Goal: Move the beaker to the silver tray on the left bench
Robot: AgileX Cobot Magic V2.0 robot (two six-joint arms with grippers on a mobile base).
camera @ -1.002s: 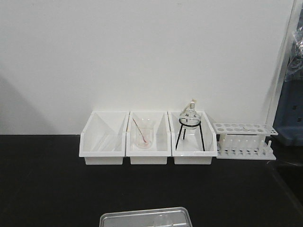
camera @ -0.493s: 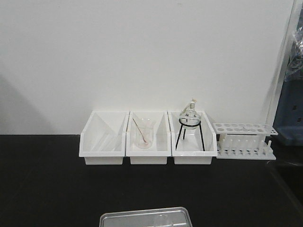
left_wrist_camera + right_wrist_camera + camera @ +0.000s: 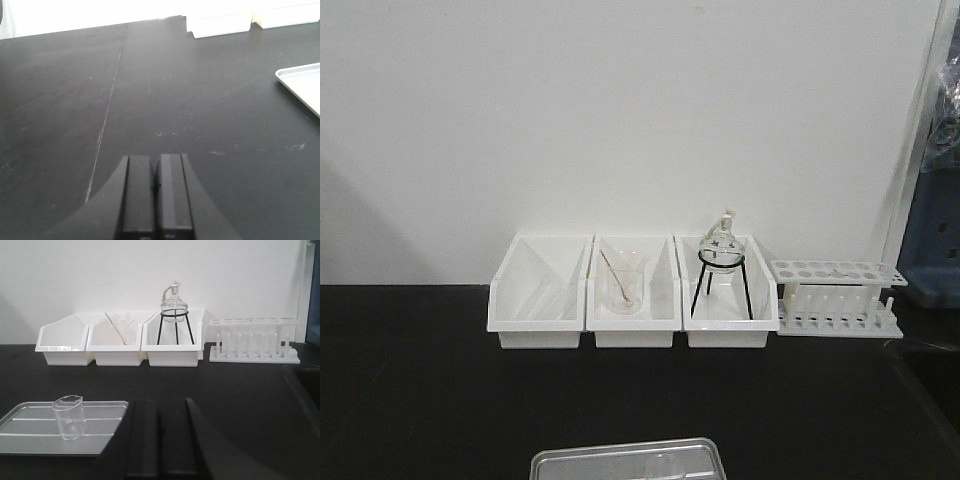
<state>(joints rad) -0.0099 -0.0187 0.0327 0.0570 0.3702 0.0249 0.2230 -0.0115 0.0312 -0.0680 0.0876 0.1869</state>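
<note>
Standing upright on silver tray (image 3: 30, 440), beaker (image 3: 69, 417) sits left of right end effector (image 3: 161, 440), apart from it. Both end effectors closed, empty (left end effector (image 3: 156, 195) over bare surface (image 3: 150, 90)). Beaker likely light, thin-walled, slippery, fragile; grip mid-wall gently, below spout.

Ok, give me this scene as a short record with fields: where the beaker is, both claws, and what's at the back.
beaker: upright in the silver tray
tray location: on the left bench, near edge
left claw: shut, empty, over bare bench
right claw: shut, empty, beside the tray
back row: three white bins, test tube rack
task status: looks done
</note>
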